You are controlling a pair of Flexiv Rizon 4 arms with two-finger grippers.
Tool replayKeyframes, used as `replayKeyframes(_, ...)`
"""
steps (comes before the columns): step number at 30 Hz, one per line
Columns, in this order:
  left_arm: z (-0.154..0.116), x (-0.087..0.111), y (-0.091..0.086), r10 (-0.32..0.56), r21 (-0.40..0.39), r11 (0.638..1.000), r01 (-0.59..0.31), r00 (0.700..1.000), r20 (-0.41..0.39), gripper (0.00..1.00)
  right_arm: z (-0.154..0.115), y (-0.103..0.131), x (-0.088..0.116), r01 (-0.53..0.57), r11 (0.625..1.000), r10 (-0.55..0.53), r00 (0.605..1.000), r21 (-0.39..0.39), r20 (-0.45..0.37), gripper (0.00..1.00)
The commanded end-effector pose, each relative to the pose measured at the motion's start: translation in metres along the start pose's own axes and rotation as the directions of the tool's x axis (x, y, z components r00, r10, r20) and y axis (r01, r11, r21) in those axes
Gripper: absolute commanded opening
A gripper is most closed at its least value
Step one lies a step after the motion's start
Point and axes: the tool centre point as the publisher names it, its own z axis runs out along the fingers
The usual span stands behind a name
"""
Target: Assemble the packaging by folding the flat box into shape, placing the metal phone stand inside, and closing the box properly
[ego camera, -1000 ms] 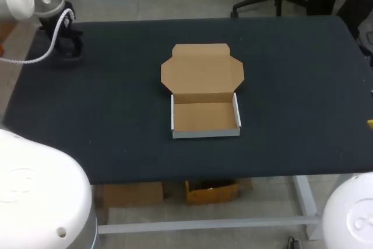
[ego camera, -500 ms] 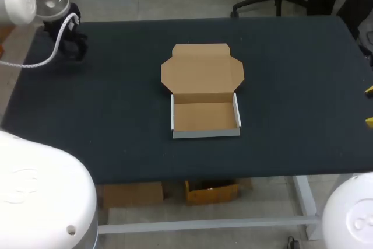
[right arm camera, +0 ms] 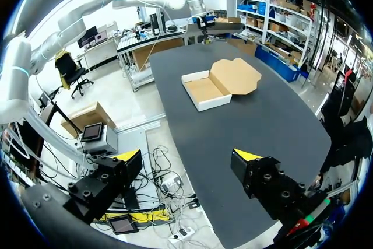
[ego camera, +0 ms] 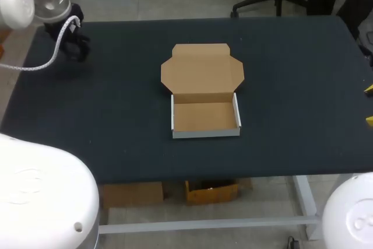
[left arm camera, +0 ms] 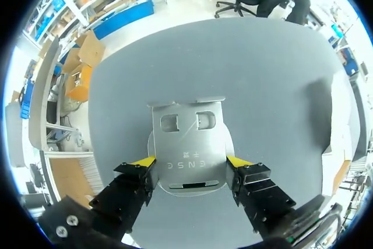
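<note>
The left gripper [left arm camera: 189, 162], over the table's [ego camera: 116, 121] far left corner, is clamped on the metal phone stand [left arm camera: 187, 135]; the open box [ego camera: 206, 133] lies well apart toward the table's middle, while the right gripper [right arm camera: 187, 154], fingers apart, hangs beyond the right edge

box [ego camera: 205, 94] mid-table, open tabletop [ego camera: 291, 86] all around

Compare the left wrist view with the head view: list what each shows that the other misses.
Left wrist only: the metal phone stand, gripped between the left gripper's yellow tips. Head only: the whole open box mid-table, empty, its lid spread flat on the far side. Both: the black table, part of the box and the left gripper itself.
</note>
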Motion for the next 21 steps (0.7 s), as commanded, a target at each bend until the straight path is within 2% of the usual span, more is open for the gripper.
replayKeyframes(1,-0.009,0.014,0.008,0.008,0.011,1.000,-0.008,1.000,0.023,0.00,-0.002,0.000,0.001,0.001,1.000,-0.001,1.000,-0.002,-0.002,1.00)
replayKeyframes(9,-0.015,0.033,0.011,0.026,0.001,1.000,-0.026,0.999,0.038,0.00,-0.002,0.000,0.001,0.001,1.000,-0.001,1.000,-0.002,-0.002,1.00)
replayKeyframes(21,-0.016,0.034,0.011,0.029,-0.005,1.000,-0.029,0.999,0.044,0.00,-0.002,0.000,0.001,0.001,1.000,-0.001,1.000,-0.002,-0.002,1.00)
